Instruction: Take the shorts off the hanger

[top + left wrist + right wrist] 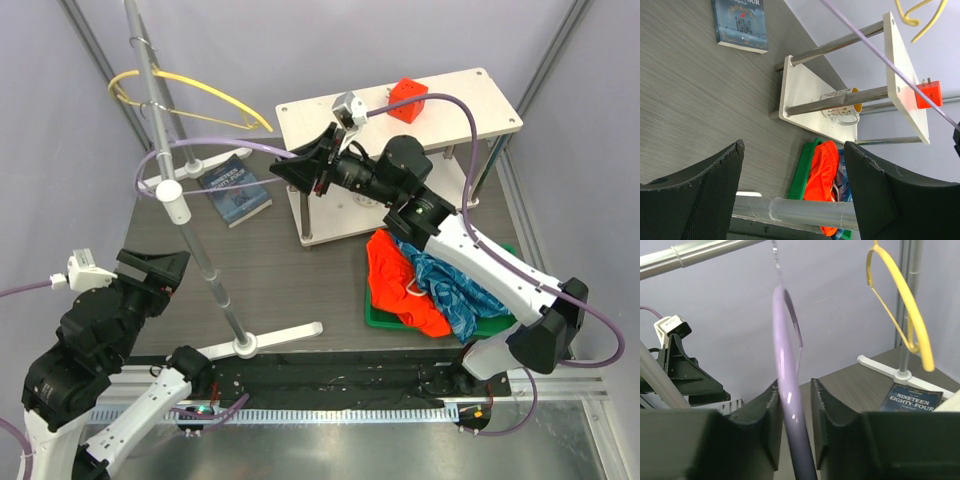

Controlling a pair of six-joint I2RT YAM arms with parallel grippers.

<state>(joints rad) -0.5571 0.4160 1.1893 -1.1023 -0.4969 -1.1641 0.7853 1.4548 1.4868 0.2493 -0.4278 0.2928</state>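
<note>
The orange shorts (400, 280) and the blue-teal patterned shorts (455, 290) lie bunched together in a green tray (378, 315) at the right front, off any hanger. Both pairs also show in the left wrist view, orange (822, 170) and blue (842, 172). A bare purple hanger (215, 142) hangs from the rack rail. My right gripper (290, 165) is at its right end. In the right wrist view the hanger (787, 365) runs between the fingers of the right gripper (793, 390), against the left one, with a small gap to the right one. My left gripper (155, 268) is open and empty at the left front.
A bare yellow hanger (200, 85) hangs further back on the metal rack (200, 250). A white two-tier shelf (470, 115) holds a red block (408, 98) and a mug (842, 102). A blue book (235, 188) lies on the dark table.
</note>
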